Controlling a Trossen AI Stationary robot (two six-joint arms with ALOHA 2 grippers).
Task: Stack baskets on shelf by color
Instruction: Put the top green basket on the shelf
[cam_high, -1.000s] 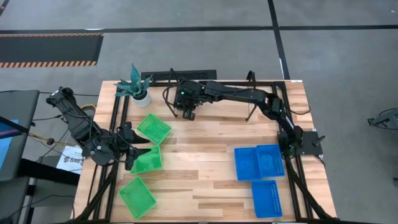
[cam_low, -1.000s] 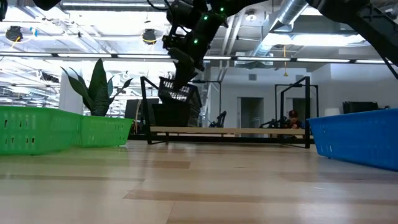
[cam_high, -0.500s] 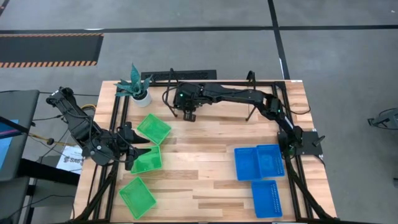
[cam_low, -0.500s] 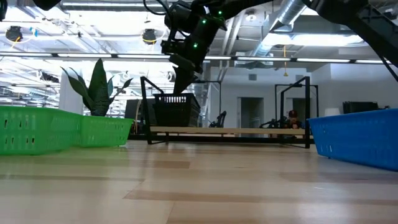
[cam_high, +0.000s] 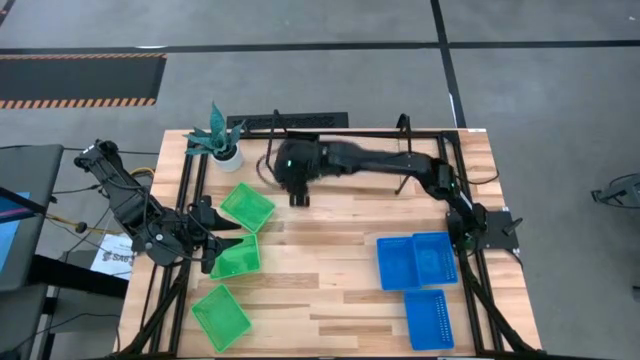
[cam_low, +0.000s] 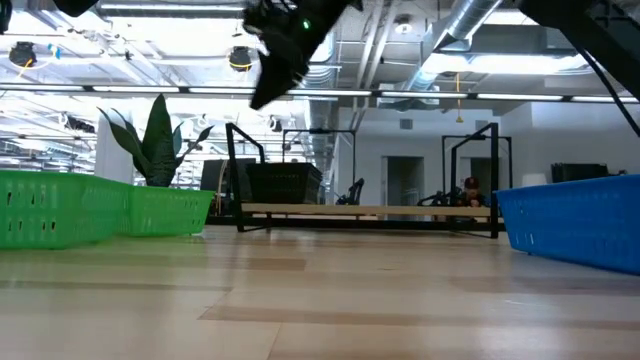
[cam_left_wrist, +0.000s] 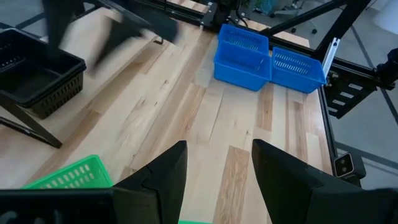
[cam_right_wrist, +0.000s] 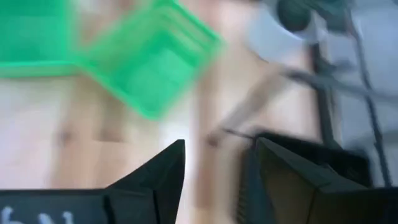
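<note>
A black basket (cam_low: 285, 183) sits level on the left end of the shelf (cam_low: 400, 210); it also shows in the left wrist view (cam_left_wrist: 37, 81) and the right wrist view (cam_right_wrist: 311, 168). My right gripper (cam_high: 298, 197) hangs open above and in front of it, touching nothing. Three green baskets (cam_high: 247, 205) (cam_high: 238, 258) (cam_high: 220, 316) lie on the table's left. Three blue baskets (cam_high: 398, 262) (cam_high: 436, 255) (cam_high: 428, 318) lie on its right. My left gripper (cam_high: 226, 243) waits open by the middle green basket.
A potted plant (cam_high: 220, 140) stands at the far left corner, beside the shelf's left end. Bare wooden tabletop (cam_high: 320, 260) lies between the green and the blue baskets. Black frame rails (cam_high: 180, 190) run along the table's sides.
My right gripper set the tilted black basket down level on the shelf's left end, then opened and let go. It has since risen and drawn back toward the table's near edge, rolling a little. The basket stays on the shelf.
</note>
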